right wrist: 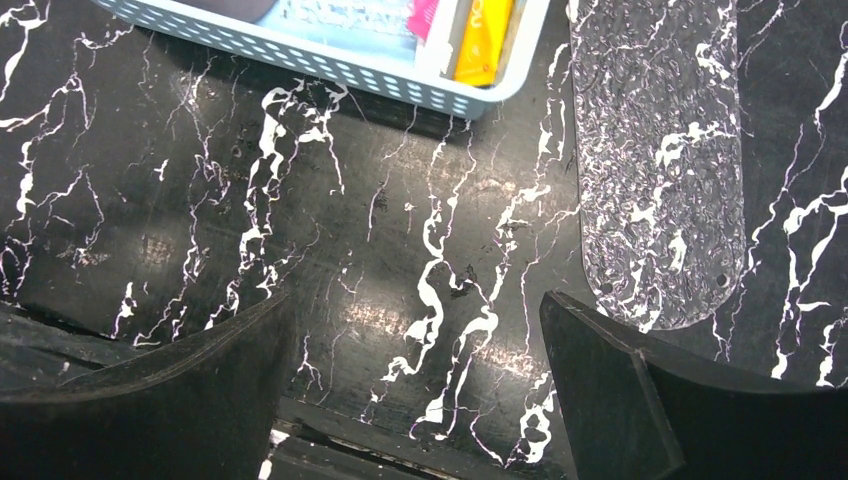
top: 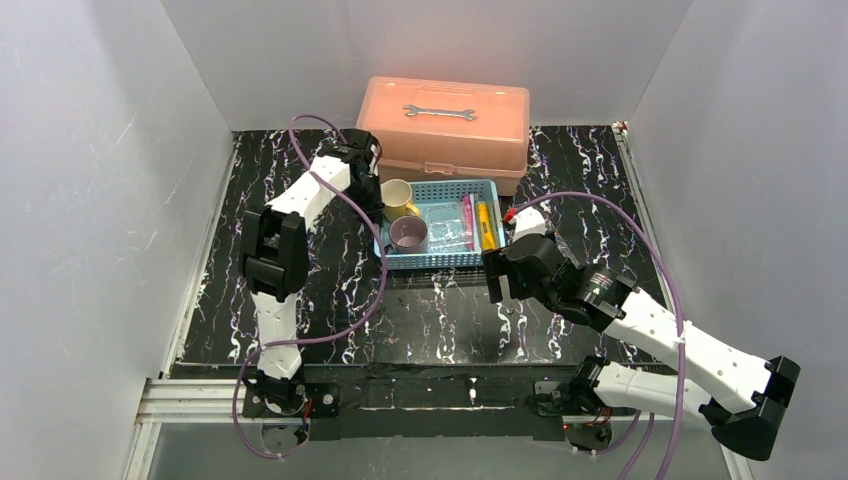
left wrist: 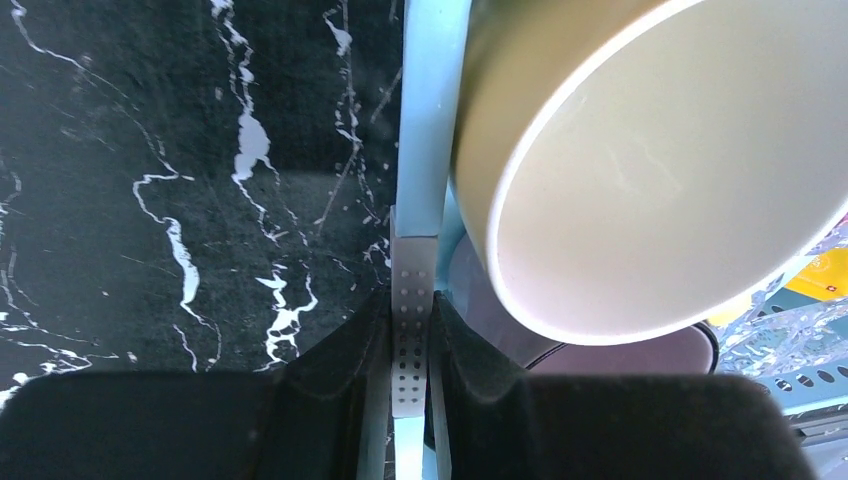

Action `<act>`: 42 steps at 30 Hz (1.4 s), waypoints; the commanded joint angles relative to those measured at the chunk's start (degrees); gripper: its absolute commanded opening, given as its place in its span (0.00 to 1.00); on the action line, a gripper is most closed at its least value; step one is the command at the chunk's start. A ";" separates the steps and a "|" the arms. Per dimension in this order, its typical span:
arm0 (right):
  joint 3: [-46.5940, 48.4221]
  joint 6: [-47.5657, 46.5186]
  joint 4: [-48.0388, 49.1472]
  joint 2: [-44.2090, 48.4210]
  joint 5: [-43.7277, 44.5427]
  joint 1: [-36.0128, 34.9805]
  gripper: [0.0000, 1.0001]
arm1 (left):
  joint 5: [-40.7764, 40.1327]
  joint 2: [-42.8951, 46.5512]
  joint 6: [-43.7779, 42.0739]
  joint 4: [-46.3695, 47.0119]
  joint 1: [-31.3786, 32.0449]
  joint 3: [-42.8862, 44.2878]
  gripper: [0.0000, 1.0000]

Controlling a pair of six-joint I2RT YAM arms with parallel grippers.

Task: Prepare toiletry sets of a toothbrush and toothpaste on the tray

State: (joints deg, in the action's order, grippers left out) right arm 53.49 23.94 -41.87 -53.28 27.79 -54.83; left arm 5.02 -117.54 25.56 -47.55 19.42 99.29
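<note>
**A:** What does the overhead view show?

**B:** A light-blue mesh plastic basket [top: 440, 263] sits on the black marbled table [top: 440, 325]. Behind it is a salmon-pink plastic toolbox [top: 445, 135] with a steel wrench [top: 438, 111] on its lid. In the basket are a round yellow mug [top: 397, 195] and a round purple mug [top: 408, 234]. A magenta-pink tapered toothpaste tube [top: 467, 218] and a yellow-orange tapered toothpaste tube [top: 484, 224] lie side by side there. I cannot make out a toothbrush.

**A:** And the left wrist?

**B:** The left gripper [left wrist: 412, 305] is pinched narrow on the basket's left wall. The yellow mug is just inside that wall.

**A:** The right wrist?

**B:** The right gripper [right wrist: 415, 300] has its fingers spread wide above the table, near the basket's near right corner. The flat, clear, glittery plastic tray [right wrist: 655, 160] lies on the table just right of the basket.
</note>
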 commanded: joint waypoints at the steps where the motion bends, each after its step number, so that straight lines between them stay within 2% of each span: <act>1: 2.40 2.43 -1.06 0.29 3.09 -0.10 1.00 | -4.23 -1.13 -0.90 1.23 -3.85 1.20 0.00; 8: 2.79 5.58 -2.79 -1.21 4.74 -0.10 1.00 | -2.56 -1.81 -2.08 1.03 -4.66 2.85 0.02; 9: 2.78 5.95 -3.01 -1.28 5.11 -0.10 1.00 | -2.49 -1.74 -2.09 1.01 -4.69 2.65 0.09; 12: 4.82 8.51 -5.86 -3.36 9.13 0.10 1.00 | -1.65 0.52 -3.07 1.03 -4.66 0.58 0.44; 13: 5.68 9.42 -6.90 -5.17 10.37 1.20 1.00 | -2.06 2.13 -3.64 0.82 -4.70 -0.20 0.52; 15: 5.71 9.72 -6.61 -5.61 11.08 3.19 1.00 | -2.38 3.91 -3.93 0.58 -4.72 -1.11 0.60; 30: 4.99 6.62 0.52 -7.66 2.92 24.46 1.00 | 1.18 19.89 -3.03 0.96 -4.65 -10.27 0.68; 42: 4.54 6.08 8.09 -13.70 -6.11 39.13 1.00 | 14.18 36.63 -1.68 8.51 -4.65 -29.12 0.72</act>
State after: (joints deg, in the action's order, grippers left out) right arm 56.86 30.65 -39.11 -66.43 25.08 -18.83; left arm 13.30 -87.15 23.18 -40.95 14.74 75.72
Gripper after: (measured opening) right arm 0.997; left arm 0.710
